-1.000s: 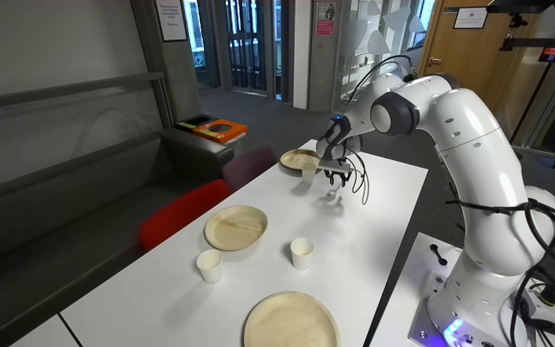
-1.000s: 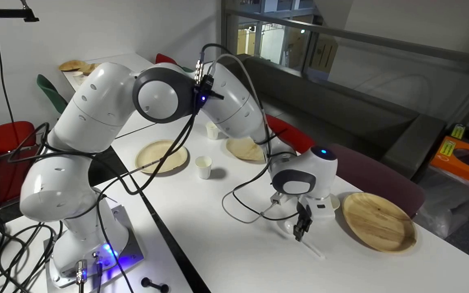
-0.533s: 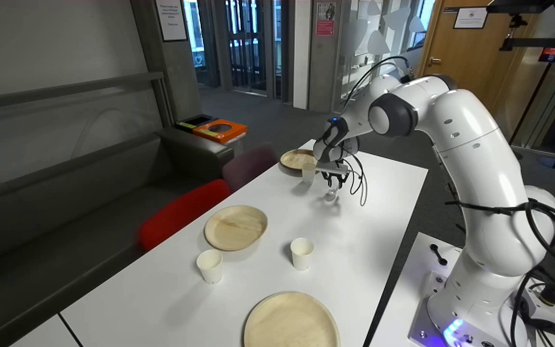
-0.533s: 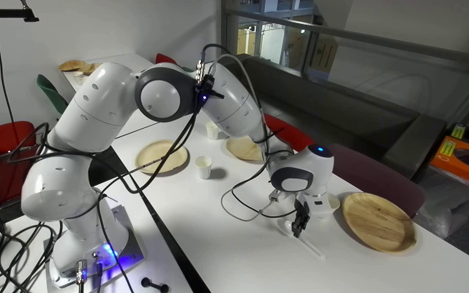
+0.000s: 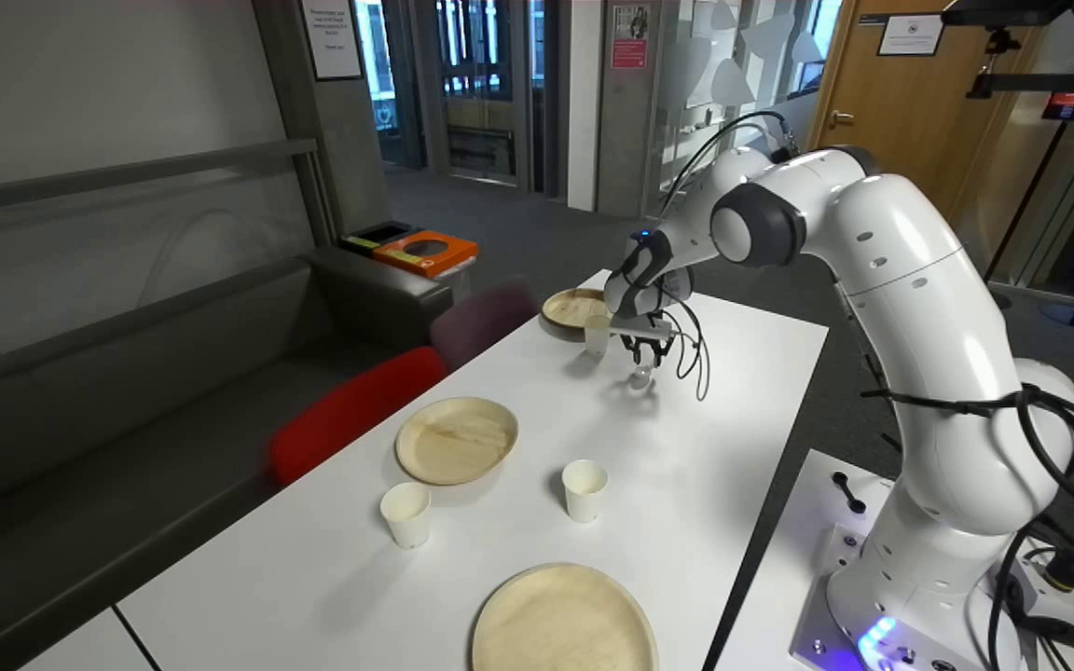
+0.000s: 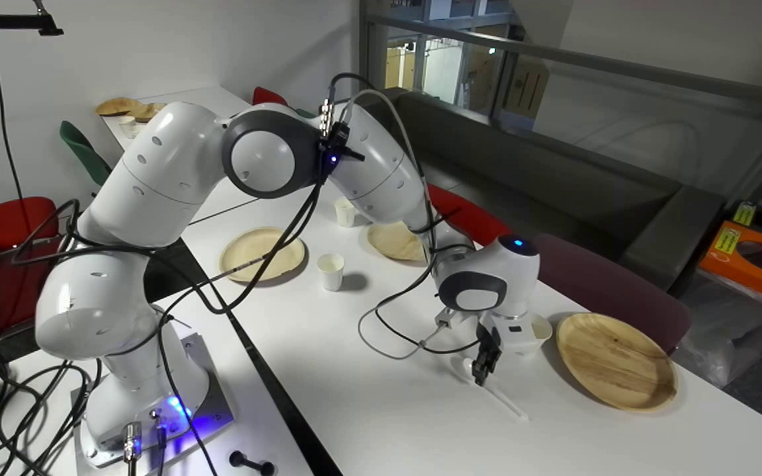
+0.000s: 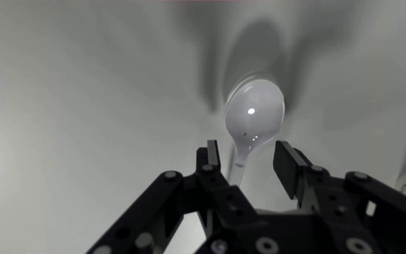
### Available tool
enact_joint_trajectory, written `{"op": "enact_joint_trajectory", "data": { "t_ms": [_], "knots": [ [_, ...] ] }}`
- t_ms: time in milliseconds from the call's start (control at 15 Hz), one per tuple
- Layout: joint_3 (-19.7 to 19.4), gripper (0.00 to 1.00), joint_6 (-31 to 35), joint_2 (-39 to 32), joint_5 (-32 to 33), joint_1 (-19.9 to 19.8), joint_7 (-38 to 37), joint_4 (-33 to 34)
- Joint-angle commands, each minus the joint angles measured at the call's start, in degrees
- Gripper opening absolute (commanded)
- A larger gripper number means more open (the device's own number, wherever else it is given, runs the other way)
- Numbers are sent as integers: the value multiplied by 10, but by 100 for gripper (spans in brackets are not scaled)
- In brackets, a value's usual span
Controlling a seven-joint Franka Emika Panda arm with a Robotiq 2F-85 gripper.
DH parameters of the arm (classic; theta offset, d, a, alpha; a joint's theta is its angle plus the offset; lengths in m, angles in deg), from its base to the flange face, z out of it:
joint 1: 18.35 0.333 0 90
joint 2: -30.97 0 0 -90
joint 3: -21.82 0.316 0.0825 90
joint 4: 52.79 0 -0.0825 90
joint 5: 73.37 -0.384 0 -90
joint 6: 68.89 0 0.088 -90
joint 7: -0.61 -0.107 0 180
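White table — arm in a long arch, pincer downward, jaws apart over a spoon

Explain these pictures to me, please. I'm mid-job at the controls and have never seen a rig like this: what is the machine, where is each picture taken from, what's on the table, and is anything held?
The machine is a robot arm, its base beside a white table. At its tip sits the end effector, with two black fingers that do the grasping. Two of the pictures are taken from outside the machine, each from a different place; the wrist view is taken from the arm itself, looking down past the fingers. On the table are a spoon, three plates and three cups. Nothing is held: the fingers stand apart, with the spoon's neck showing between them, and the spoon lies on the table.
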Motion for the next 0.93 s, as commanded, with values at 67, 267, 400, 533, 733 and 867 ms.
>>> {"op": "enact_joint_trajectory", "data": {
  "t_ms": [67,267,400,533,733,867],
  "knots": [
    [-15,49,-1,-6,10,5,-8,4],
    [-18,44,-3,-12,9,5,-9,8],
    [-19,28,-2,-11,9,5,-8,6],
    [-20,24,-1,-9,9,5,-7,4],
    [-20,23,0,-6,9,5,-6,2],
    [-20,23,0,-6,9,6,-6,2]
  ]
}}
